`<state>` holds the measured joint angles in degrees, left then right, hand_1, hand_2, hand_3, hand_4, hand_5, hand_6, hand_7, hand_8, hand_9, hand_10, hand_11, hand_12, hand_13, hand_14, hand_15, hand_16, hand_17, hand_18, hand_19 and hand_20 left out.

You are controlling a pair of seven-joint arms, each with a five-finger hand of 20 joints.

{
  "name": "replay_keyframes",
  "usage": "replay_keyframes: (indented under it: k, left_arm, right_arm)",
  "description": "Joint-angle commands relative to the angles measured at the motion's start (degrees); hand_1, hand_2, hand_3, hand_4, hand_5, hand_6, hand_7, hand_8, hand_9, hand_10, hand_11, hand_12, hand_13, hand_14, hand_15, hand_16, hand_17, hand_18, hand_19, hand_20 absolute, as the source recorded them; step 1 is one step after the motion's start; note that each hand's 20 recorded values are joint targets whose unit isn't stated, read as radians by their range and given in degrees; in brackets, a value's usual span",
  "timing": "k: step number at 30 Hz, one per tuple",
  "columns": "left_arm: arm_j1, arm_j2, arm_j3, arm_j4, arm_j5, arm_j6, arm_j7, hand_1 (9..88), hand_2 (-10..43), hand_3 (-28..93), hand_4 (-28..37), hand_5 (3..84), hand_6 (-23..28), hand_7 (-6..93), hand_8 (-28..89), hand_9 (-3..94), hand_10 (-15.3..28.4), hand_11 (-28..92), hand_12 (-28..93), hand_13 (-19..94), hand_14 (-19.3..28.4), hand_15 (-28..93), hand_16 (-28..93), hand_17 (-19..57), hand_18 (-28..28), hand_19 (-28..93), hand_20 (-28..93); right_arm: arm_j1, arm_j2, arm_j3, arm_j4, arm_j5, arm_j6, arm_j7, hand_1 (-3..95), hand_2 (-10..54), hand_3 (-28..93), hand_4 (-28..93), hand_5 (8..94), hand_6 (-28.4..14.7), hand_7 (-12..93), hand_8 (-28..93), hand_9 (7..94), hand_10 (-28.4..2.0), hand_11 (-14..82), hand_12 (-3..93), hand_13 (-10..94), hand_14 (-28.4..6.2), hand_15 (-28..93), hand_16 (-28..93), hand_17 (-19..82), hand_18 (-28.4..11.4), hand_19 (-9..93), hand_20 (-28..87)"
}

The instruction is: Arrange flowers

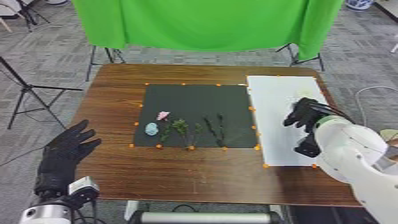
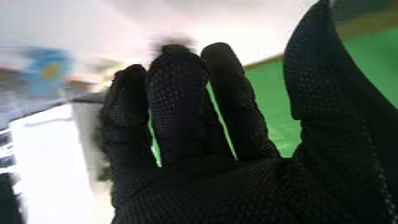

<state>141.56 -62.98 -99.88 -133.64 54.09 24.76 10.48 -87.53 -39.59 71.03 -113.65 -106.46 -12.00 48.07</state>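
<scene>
The right hand is held above the white sheet at the right of the desk; in the wrist view its fingers are seen nearly straight, with the thumb spread well away, and nothing is seen in its grasp. It is probably kept loose so that a stem can be taken between thumb and fingers. Near its fingertips, on the sheet, a pale shape is seen, too faint to be named. To the left of the sheet a black mat is laid, and on its nearer half the flowers are set out in a loose row: a pink flower, a pale blue flower just nearer the desk's front, a leafy green sprig, and slender dark sprigs to the right. The pieces are spaced apart, presumably so that each can be picked singly, and dark backing may help the pale petals to be told apart. Small orange markers are placed along the edges of mat and sheet, perhaps to fix or mark the two areas. Farther left, the left hand is held open and empty over the desk's edge, likely out of the way. The arranging appears to be barely begun; a flower would be reached for next, and a gentle pinch would be called for, since thin stems could be bent or slip.
</scene>
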Motion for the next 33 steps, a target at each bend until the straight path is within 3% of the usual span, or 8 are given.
replay_keyframes:
  k: [1,11,16,21,29,33]
  left_arm:
    - [0.82,0.17,0.51,-0.09,0.06,-0.25,0.10,25.6,7.1,82,-18.0,38.8,11.1,13.8,-10,34.2,19.9,30,9,28,27.0,57,-11,-6.8,24.8,70,-12]
    - [0.86,-0.01,0.69,-0.07,-0.03,-0.21,-0.02,25.5,7.1,82,-17.9,38.8,11.1,14.0,-10,34.2,19.8,30,8,28,26.9,57,-11,-6.8,24.6,70,-11]
    - [0.35,-0.30,0.68,0.03,0.19,-0.83,-0.59,25.4,7.1,82,-18.0,38.8,11.1,14.0,-10,34.1,19.8,30,8,28,26.8,57,-11,-6.8,24.5,69,-10]
    - [0.42,-0.84,1.15,0.11,0.43,-1.03,-0.54,25.5,7.1,82,-18.0,38.8,11.1,13.9,-10,34.1,19.8,30,8,28,26.8,57,-11,-6.8,24.5,69,-10]
    - [0.12,-0.59,1.27,0.25,0.09,-0.64,0.30,25.4,7.0,82,-18.0,38.8,11.1,14.0,-10,34.1,19.7,30,8,28,26.7,57,-11,-6.8,24.5,69,-9]
    - [0.28,-0.98,1.23,0.32,0.20,-1.01,-0.13,25.4,6.9,82,-18.0,38.9,11.1,14.0,-10,34.1,19.7,30,8,28,26.7,57,-11,-6.8,24.5,69,-9]
  right_arm:
    - [0.15,4.18,1.18,3.65,-1.45,2.65,2.14,34.2,-9.5,90,-28,48.8,-8.4,26,-17,48.8,-20.7,19.9,12.7,68,-7.2,85,7,33,-22.4,93,28]
    - [-1.54,6.38,2.80,4.85,-1.72,5.98,5.36,34.9,-9.5,91,-28,48.6,-8.6,25,-17,48.2,-20.5,19.5,12.7,68,-7.1,86,6,33,-22.5,93,28]
    - [0.03,7.22,0.87,6.60,-1.58,6.84,6.90,35.2,-9.5,90,-28,48.8,-8.7,25,-16,48.2,-20.7,19.3,12.7,68,-7.2,86,6,33,-22.5,93,27]
    - [3.88,6.69,-1.46,8.97,-0.93,5.44,7.77,35.2,-9.5,90,-28,48.9,-8.8,24,-16,48.3,-20.9,18.9,12.6,68,-7.2,86,6,33,-22.5,93,28]
    - [7.59,7.25,-3.92,11.97,0.71,5.57,9.41,35.2,-9.5,90,-28,48.6,-8.9,24,-16,47.7,-21.0,18.5,12.6,68,-7.4,86,6,33,-22.7,93,28]
    - [7.69,6.68,-4.48,12.00,0.40,5.21,9.03,35.4,-9.5,90,-28,48.6,-9.0,24,-16,47.6,-21.1,18.3,12.6,68,-7.5,86,6,33,-22.8,93,28]
